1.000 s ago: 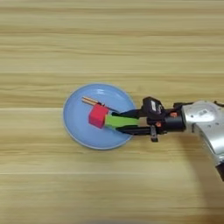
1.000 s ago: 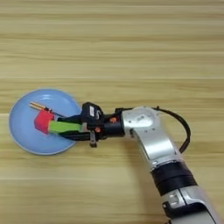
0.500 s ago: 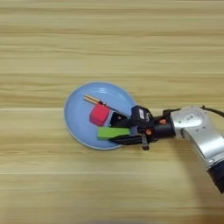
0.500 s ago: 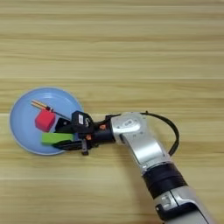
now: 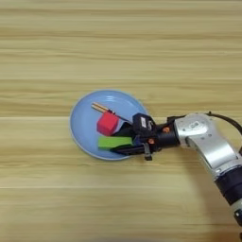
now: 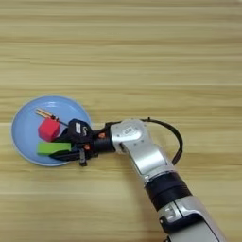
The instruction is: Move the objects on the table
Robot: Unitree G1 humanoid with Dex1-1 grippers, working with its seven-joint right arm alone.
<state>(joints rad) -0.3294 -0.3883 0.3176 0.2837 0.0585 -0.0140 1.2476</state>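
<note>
right gripper (image 5: 124,142) fingers straddling green block (image 5: 115,141) (grip unclear), red cube (image 6: 49,129) beside, blue plate (image 6: 21,137), forearm fuller in right eye

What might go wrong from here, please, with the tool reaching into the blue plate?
The tool has its black fingers either side of the green block's right end, close to the red cube and the screwdriver. Pulling away carelessly could drag the block off the blue plate. The fingers might also nudge the cube or catch the plate's rim and shift everything.
</note>
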